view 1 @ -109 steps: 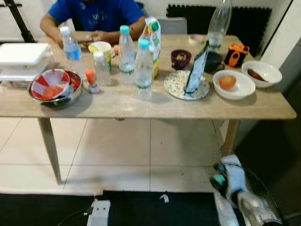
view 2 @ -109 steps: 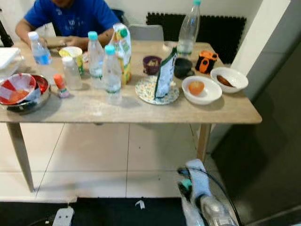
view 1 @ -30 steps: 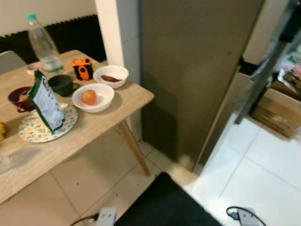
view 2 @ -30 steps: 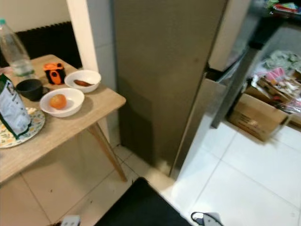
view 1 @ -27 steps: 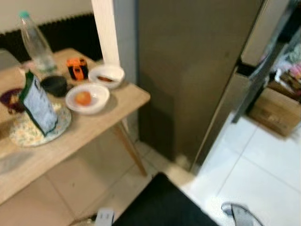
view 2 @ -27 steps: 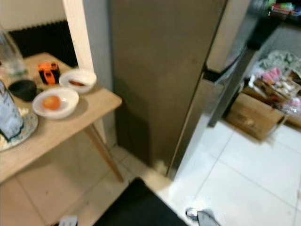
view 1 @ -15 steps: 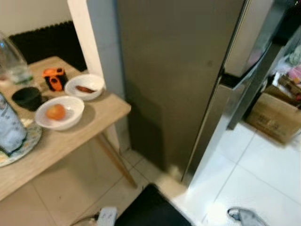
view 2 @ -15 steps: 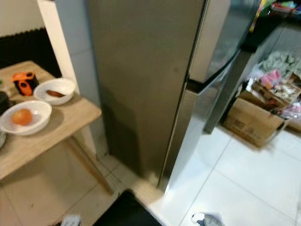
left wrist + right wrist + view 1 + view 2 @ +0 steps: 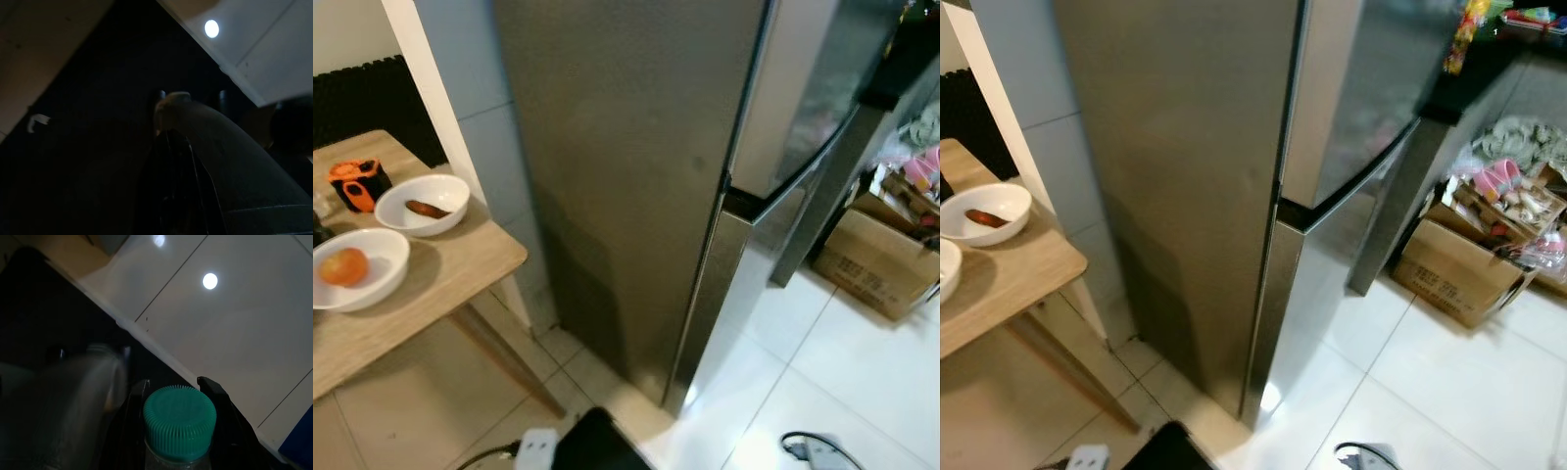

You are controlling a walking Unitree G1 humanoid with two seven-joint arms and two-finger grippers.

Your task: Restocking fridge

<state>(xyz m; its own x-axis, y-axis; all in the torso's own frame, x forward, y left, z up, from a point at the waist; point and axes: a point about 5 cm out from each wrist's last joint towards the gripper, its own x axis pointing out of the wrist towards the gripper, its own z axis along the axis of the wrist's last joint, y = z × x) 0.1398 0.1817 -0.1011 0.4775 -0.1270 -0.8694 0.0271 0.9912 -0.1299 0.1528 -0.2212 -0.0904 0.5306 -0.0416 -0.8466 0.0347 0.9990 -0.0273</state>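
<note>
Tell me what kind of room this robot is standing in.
Most likely a home kitchen or dining corner: a tall steel fridge stands shut beside a wooden table with food in white bowls, on a white tiled floor. The right gripper grips a green-capped bottle.

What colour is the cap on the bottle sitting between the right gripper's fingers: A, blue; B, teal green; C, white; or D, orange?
B: in the right wrist view the bottle's ribbed cap is teal green, sitting between the right gripper's two black fingers above the white tiled floor.
</note>
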